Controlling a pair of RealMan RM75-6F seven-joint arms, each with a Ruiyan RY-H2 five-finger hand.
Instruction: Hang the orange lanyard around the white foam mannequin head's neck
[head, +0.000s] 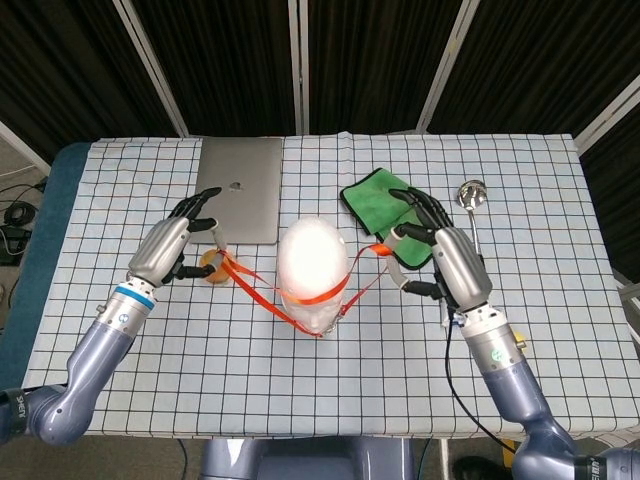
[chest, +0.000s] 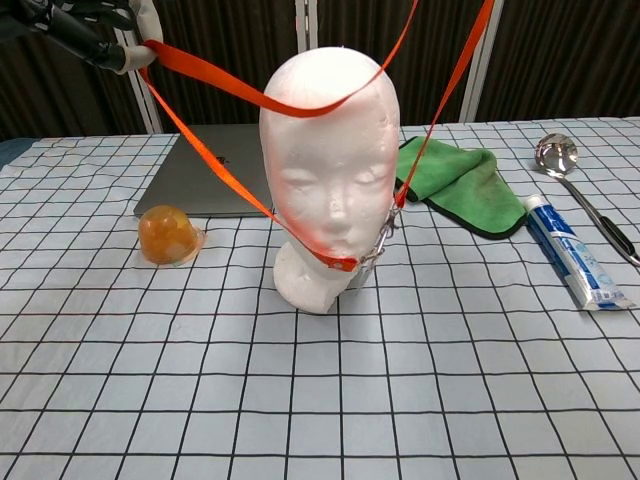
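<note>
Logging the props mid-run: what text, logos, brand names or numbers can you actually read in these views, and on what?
No word or number reads clearly in either view.
Laptop: a logo mark on the lid, no letters.
Toothpaste tube: blue and white with print, too small and blurred to read.
Right arm: a small mark near the wrist, illegible.
Orange lanyard, mannequin head: no print visible.

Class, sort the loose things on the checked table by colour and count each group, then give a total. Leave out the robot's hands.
Orange: 2, the lanyard and the small orange ball
White: 2, the foam head and the toothpaste tube
Green: 1, the cloth
Silver: 2, the laptop and the ladle
Yellow: 1, the ball by the right wrist
Total: 8
</note>
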